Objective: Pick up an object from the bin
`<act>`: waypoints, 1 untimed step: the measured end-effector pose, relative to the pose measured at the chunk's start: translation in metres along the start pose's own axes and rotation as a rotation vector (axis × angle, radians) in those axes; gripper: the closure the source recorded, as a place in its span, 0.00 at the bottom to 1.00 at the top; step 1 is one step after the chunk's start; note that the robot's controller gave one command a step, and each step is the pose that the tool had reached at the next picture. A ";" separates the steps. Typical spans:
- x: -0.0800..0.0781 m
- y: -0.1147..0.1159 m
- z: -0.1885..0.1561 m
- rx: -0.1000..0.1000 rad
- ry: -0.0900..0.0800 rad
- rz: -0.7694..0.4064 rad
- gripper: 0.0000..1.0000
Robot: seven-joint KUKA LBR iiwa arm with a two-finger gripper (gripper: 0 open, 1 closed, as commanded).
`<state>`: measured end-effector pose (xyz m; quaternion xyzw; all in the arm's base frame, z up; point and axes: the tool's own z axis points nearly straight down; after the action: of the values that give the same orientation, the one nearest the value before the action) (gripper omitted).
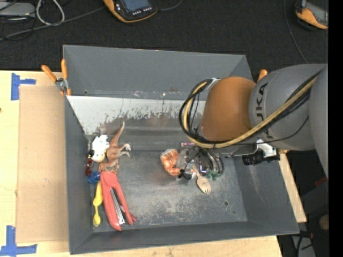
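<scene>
My gripper (194, 166) reaches down into the middle right of the bin, mostly hidden under the arm's orange cover. Just to its left, touching or nearly touching it, lies a crumpled orange and white thing (170, 162). A small tan spoon-shaped piece (204, 184) lies on the bin floor just below the gripper. A bit of green (215, 171) shows at the gripper's right side; I cannot tell what it is.
Along the bin's left wall lie a brown dinosaur toy (116, 150), a white dog figure (98, 145), a small blue piece (94, 177), a red hand tool (114, 200) and a yellow stick-shaped thing (97, 202). The arm covers the bin's right side.
</scene>
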<state>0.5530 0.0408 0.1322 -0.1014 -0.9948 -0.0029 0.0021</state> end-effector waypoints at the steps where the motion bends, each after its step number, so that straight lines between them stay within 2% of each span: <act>1: -0.001 0.000 -0.022 -0.002 -0.005 0.000 1.00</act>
<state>0.5544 0.0406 0.1541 -0.1012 -0.9949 -0.0034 -0.0004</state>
